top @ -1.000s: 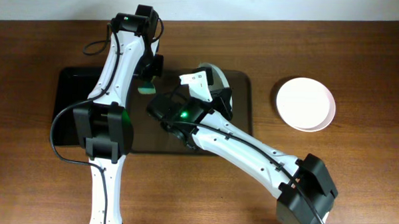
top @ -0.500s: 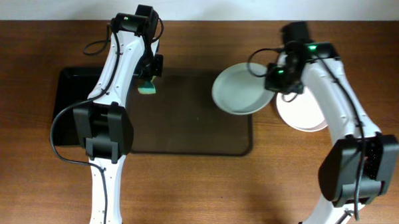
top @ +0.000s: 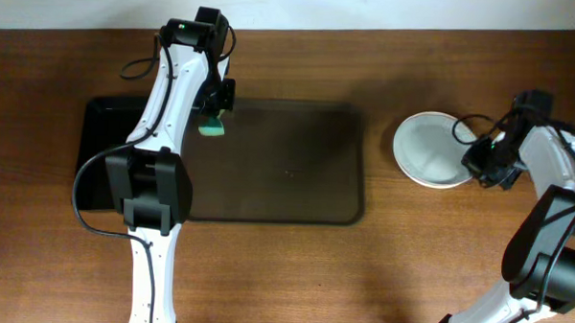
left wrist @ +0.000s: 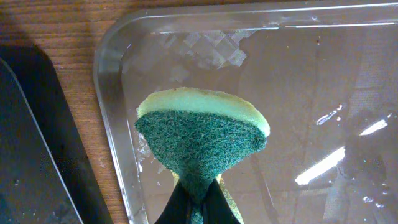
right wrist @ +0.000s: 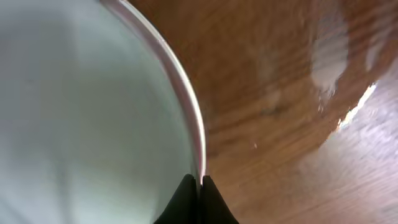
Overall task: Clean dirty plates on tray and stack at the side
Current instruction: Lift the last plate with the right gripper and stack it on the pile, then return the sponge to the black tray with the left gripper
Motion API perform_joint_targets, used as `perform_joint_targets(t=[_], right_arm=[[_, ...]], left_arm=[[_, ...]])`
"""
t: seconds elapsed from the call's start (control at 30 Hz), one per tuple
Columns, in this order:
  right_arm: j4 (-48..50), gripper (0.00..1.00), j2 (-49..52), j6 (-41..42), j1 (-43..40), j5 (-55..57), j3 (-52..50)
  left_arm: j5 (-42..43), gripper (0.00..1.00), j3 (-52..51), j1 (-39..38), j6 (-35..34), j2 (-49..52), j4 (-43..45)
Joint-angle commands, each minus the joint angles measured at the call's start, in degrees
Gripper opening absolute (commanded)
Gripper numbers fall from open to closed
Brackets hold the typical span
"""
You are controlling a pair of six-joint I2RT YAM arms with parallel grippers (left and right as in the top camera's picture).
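The brown tray lies mid-table with no plates on it; its rim also shows in the left wrist view. White plates sit stacked on the wood to its right. My right gripper is shut on the right rim of the top plate, which rests on or just above the stack. My left gripper is shut on a green-and-yellow sponge and holds it over the tray's far left corner. How many plates are in the stack cannot be told.
A narrower black tray lies left of the brown tray, partly under my left arm; its edge shows in the left wrist view. Bare wood surrounds the stack. A black cable loops at the table's far left.
My right arm carried a plate from above the tray's right end rightward onto the side stack. The left gripper and sponge stayed put.
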Motion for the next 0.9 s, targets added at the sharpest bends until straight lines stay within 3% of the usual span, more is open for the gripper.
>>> perform_joint_targets(t=[0.0, 0.03, 0.1, 0.13, 0.23, 0.33, 0.47, 0.53, 0.67, 0.73, 0.83, 0.87], right_arm=[[0.8, 0.04, -1.1, 0.8, 0.2, 1.6, -0.8], [1.4, 0.12, -1.1, 0.8, 0.2, 1.4, -0.8], [-0.5, 0.90, -1.4, -4.2, 0.3, -4.2, 0.9], [-1.8, 0.96, -2.6, -4.6, 0.5, -4.9, 2.3], [-1.9, 0.97, -12.8, -5.9, 4.3, -6.3, 2.8], [-1.5, 0.97, -20.0, -5.7, 14.6, -8.1, 2.8], [1.2, 0.98, -16.6, -5.7, 27.1, -7.5, 2.7], [2.3, 0.98, -14.7, -5.7, 30.5, -7.5, 2.7], [4.3, 0.98, -11.8, -5.7, 33.7, -7.5, 2.7], [4.3, 0.98, -11.5, -5.7, 33.8, -7.5, 2.7], [4.3, 0.98, -11.5, -5.7, 33.8, -7.5, 2.7], [4.3, 0.98, -11.5, -5.7, 33.8, -7.5, 2.7]], left_arm=[[0.7, 0.01, 0.2, 0.1, -0.3, 0.6, 0.0], [0.7, 0.01, 0.2, 0.1, -0.3, 0.6, 0.2], [0.6, 0.01, 0.7, 0.1, -0.3, 0.4, -0.1], [0.6, 0.01, 1.9, 0.2, -0.3, -0.1, -1.6], [0.5, 0.01, 4.9, 0.7, -0.3, -4.7, -5.8], [-1.4, 0.01, 4.9, 1.9, -0.3, -11.0, -11.7], [-3.0, 0.01, 1.2, 5.0, -0.3, -17.2, -13.9], [-9.1, 0.01, -3.8, 7.4, -5.1, -19.4, -13.0], [-12.5, 0.01, -23.2, 14.0, -7.1, -23.6, 1.7], [-16.2, 0.01, -35.9, 17.9, -7.1, -23.6, 15.5], [-10.6, 0.01, -47.4, 21.4, -4.6, -23.6, 30.6], [-10.3, 0.06, -49.1, 21.4, -4.3, -23.5, 32.5]])
